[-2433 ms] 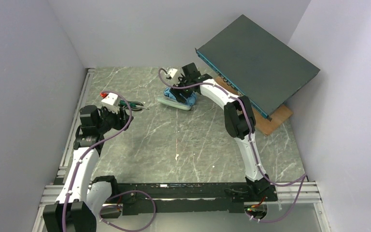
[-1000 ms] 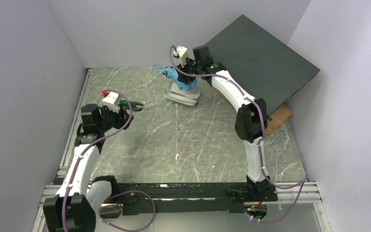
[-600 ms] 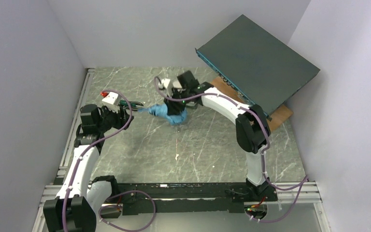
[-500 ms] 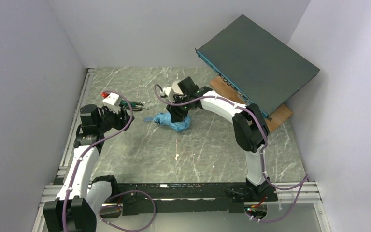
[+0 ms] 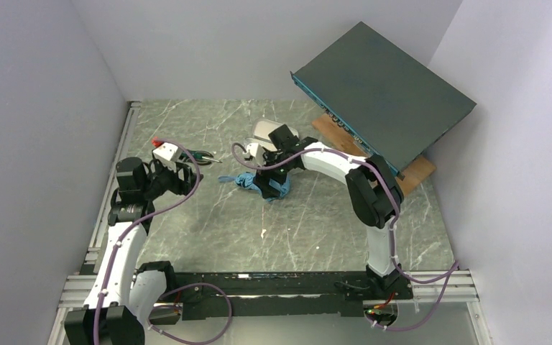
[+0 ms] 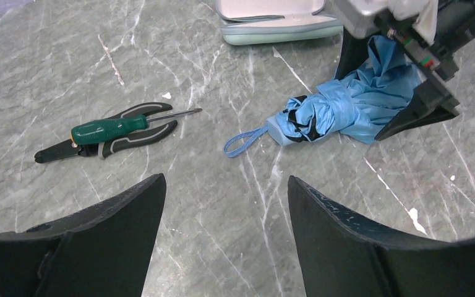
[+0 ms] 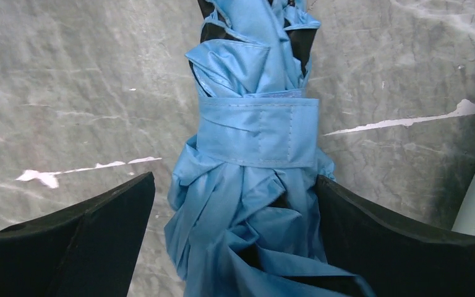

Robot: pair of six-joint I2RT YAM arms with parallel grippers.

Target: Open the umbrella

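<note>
The umbrella [image 5: 253, 180] lies folded on the marble table, its sky-blue fabric bunched and held by its closure strap [image 7: 256, 130]. Its handle end and wrist loop [image 6: 241, 142] point left. My right gripper [image 5: 269, 185] stands open astride the umbrella's [image 7: 253, 198] canopy end; the right finger brushes the fabric and the left finger is apart from it. My left gripper [image 6: 226, 216] hangs open over bare table, to the left of the umbrella [image 6: 346, 105], with nothing between its fingers.
A pale grey-green case [image 5: 269, 131] sits just behind the umbrella. Black pliers with a green-handled screwdriver [image 6: 108, 133] lie near the left gripper. A big dark-grey flat box [image 5: 381, 86] leans at the back right over a wooden board [image 5: 410, 176]. Walls close three sides.
The right arm brought the umbrella from the back by the case down to mid-table, laid it there and opened its jaws. The left gripper opened wider.
</note>
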